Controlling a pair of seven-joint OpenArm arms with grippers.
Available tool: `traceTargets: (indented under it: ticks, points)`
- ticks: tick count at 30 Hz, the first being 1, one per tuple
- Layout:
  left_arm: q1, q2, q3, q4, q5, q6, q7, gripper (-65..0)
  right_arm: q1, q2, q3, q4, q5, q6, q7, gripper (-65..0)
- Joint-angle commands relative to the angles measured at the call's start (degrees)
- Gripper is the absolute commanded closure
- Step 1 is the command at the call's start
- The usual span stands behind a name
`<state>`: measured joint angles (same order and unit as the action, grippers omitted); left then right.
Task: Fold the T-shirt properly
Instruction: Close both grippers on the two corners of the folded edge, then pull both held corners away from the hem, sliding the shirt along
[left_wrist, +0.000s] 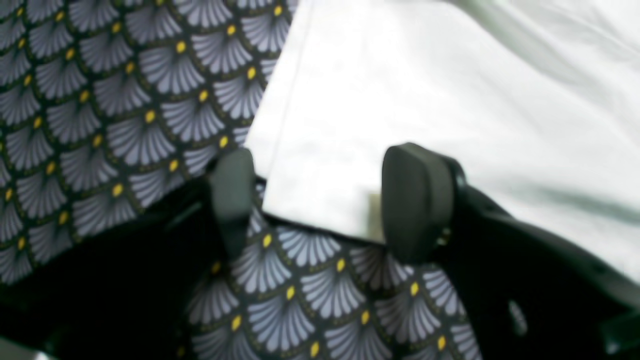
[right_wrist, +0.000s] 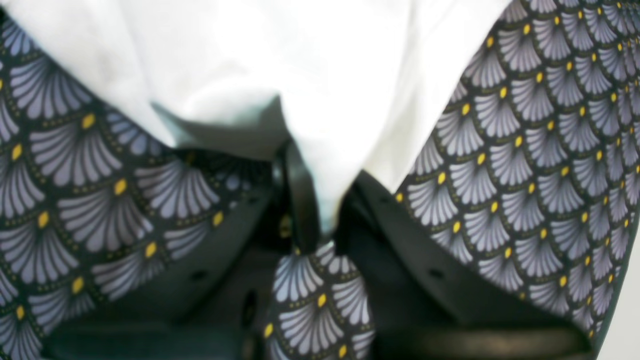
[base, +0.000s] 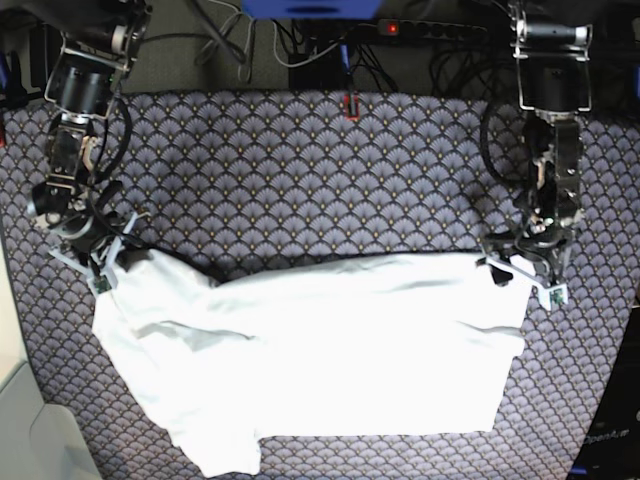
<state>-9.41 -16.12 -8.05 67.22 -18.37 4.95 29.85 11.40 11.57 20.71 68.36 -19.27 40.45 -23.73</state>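
T-shirt (base: 330, 350) corners: right gripper (right_wrist: 320, 220) pinches cloth at three o'clock; left gripper (left_wrist: 320, 200) gapes wide at nine, should close before lifting.

The base view looks straight down from high up on the whole desk (base: 300, 170). Each wrist view sits close behind its own fingers (left_wrist: 417, 200), facing the cloth edge, blurred by nearness; all three share the white T-shirt (base: 320, 350).

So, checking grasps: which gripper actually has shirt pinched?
The right gripper: its fingers are shut on a fold of the shirt. The left gripper is open around a corner.
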Motion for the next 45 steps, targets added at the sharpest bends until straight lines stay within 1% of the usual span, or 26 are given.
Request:
traceTargets:
  ticks: [1, 3, 12, 19, 21, 24, 26, 27, 29, 31, 33, 34, 36, 40, 41, 45]
  points:
    - [-1.8, -0.2, -0.2, -0.3, 0.1, 0.5, -1.1, -41.9, 1.0, 0.7, 0.1, 0.8, 0.1, -0.4, 0.8, -2.9]
    - [-3.1, 0.3, -0.3, -1.7, 0.1, 0.5, -0.9, -41.9, 0.9, 0.7, 0.1, 0.8, 0.1, -0.4, 0.7, -2.9]
    - [-4.3, 0.2, -0.3, -5.7, 0.1, 0.6, -1.5, -41.8, 0.8, 0.8, 0.1, 0.8, 0.1, -0.4, 0.6, -2.9]
    - [-6.2, 0.4, -0.4, -11.3, -0.2, 0.6, -1.6, -41.1, 0.8, 0.7, 0.1, 0.8, 0.1, -0.4, 0.7, -2.6]
    - [-6.6, 1.3, -0.4, -12.2, 0.0, 0.4, -1.6, -35.4, 0.8, 0.7, 0.1, 0.8, 0.1, -0.4, 0.8, -2.5]
    - [-6.6, 1.6, -0.4, -12.4, 0.0, 0.4, -1.6, -16.6, 0.9, 0.7, 0.1, 0.8, 0.1, -0.4, 0.9, -2.3]
    - [-6.6, 1.7, -0.4, -12.4, 0.0, 0.5, -1.6, -0.8, 1.0, 0.7, 0.1, 0.8, 0.1, -0.4, 0.9, -1.8]
    - [-6.7, 1.7, -0.4, -12.3, 0.0, 0.6, -1.6, 0.0, 1.0, 0.8, 0.1, 1.0, 0.1, -0.4, 0.9, -1.8]
    - [-6.7, 1.7, -0.3, -11.8, 0.0, 0.6, -1.3, -2.3, 0.9, 1.0, 0.1, 1.7, 0.1, -0.4, 0.9, -1.8]
    - [-6.7, 1.5, -0.3, -11.7, 0.0, 0.6, -0.9, -0.1, 0.2, 1.0, 0.3, 3.1, 0.1, -0.4, 0.7, -1.8]
    - [-6.2, 1.2, -0.3, -10.7, 0.0, 0.6, -0.8, -0.6, -1.3, 1.3, 0.3, 4.7, 0.1, -0.4, 0.7, -1.8]
    - [-6.2, 0.5, -0.3, -9.7, 0.0, 0.6, -0.4, -0.6, -2.2, 1.7, 0.3, 6.0, 0.1, -0.4, 0.7, -1.8]
    - [-5.5, -0.5, -0.3, -8.0, 0.0, 0.6, 1.6, -0.6, -4.1, 2.2, 0.2, 7.8, 0.2, -0.4, 0.7, -1.8]
    - [-4.3, -1.0, -0.3, -4.1, 0.0, 0.6, 4.7, -0.6, -6.6, 3.3, 0.2, 9.9, 0.3, -0.4, 0.8, -1.8]
    - [-3.6, -1.8, -0.3, -2.8, 0.0, 0.6, 5.2, -0.6, -7.5, 3.5, 0.2, 10.7, 0.3, -0.4, 0.8, -1.8]
    - [-1.4, -2.5, -0.4, 1.9, 0.0, 0.6, 8.6, -0.6, -11.5, 3.6, 0.3, 15.2, 0.3, -0.4, 0.4, -1.8]
